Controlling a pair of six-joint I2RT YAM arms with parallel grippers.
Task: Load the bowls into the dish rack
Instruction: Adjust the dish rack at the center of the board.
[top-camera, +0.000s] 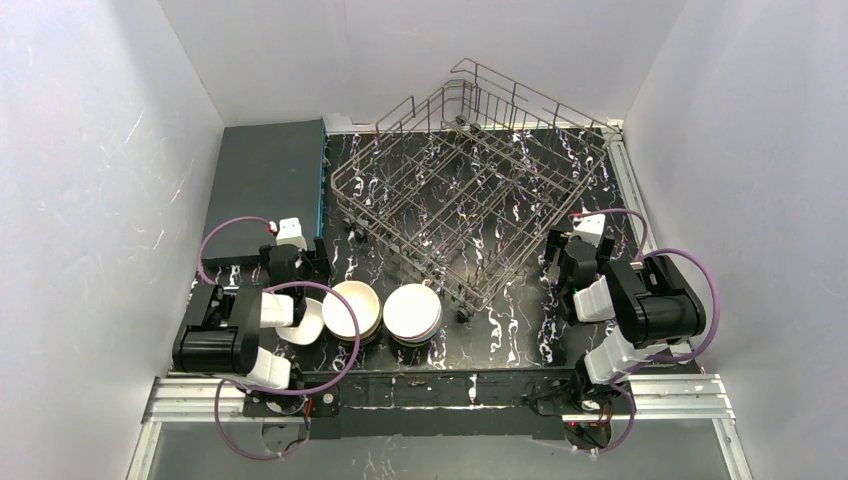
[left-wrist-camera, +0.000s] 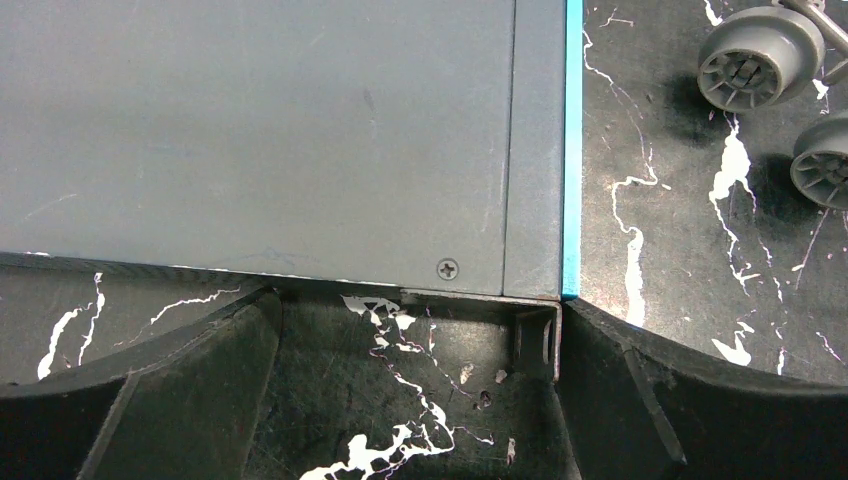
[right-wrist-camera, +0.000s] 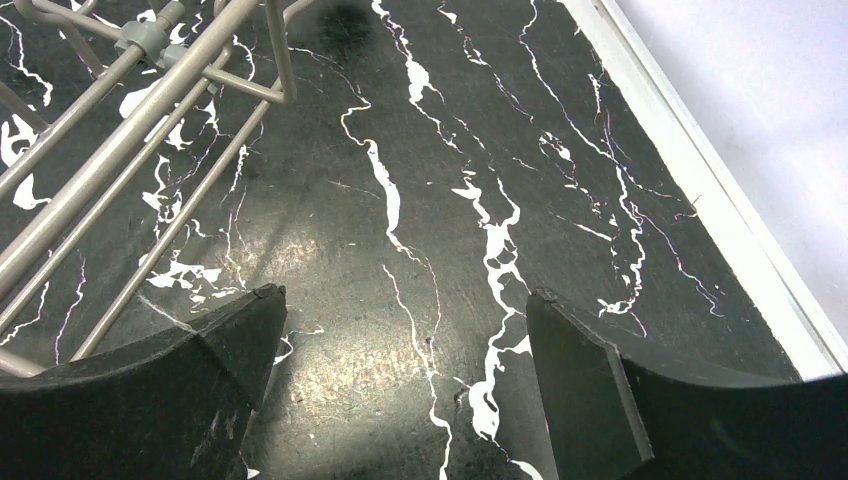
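While both arms (top-camera: 215, 345) crouch folded, left hand (left-wrist-camera: 415, 310) and right hand (right-wrist-camera: 400, 300) open, only the overhead view shows pale round bowls (top-camera: 411, 312).

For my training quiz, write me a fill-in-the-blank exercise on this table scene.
1. The bowls sit nearest the ____ arm.
2. The dish rack holds ____ of them.
3. The left gripper and the right gripper both stand ____ and empty.
4. Seen from above, the grey slab lies ____ of the dish rack.

Missing words: left; none; open; left.
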